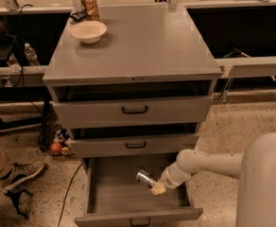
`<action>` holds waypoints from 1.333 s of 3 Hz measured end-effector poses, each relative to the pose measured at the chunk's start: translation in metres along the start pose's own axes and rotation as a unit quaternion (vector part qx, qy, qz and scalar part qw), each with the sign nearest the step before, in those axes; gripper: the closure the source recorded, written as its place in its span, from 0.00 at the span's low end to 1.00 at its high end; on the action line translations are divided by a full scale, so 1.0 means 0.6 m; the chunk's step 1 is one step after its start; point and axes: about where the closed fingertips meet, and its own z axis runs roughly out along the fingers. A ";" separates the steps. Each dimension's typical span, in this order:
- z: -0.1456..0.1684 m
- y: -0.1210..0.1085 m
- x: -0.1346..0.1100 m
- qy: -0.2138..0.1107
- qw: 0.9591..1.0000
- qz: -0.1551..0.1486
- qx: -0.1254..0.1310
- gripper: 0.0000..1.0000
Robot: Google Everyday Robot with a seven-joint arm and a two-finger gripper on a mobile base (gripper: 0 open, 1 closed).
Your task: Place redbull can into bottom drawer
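Note:
The redbull can [146,178] is a slim silver can lying tilted inside the bottom drawer [109,195], which stands pulled open below two shallower drawers. My gripper [157,186] is shut on the can's right end and holds it low over the drawer's floor on the right side. One yellowish fingertip [158,189] shows under the can. The white arm reaches in from the right edge of the view.
A tan bowl [88,31] and a brownish jar [90,6] stand at the back left of the cabinet top [142,46]. The top drawer [134,109] and middle drawer [135,145] are shut. A person's leg and shoe [12,171] are at the left.

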 end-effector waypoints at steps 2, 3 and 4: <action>0.132 -0.050 0.014 -0.036 0.999 0.036 0.005 1.00; 0.198 -0.086 0.010 -0.064 0.997 0.053 0.008 0.79; 0.238 -0.108 0.009 -0.078 0.995 0.060 0.004 0.54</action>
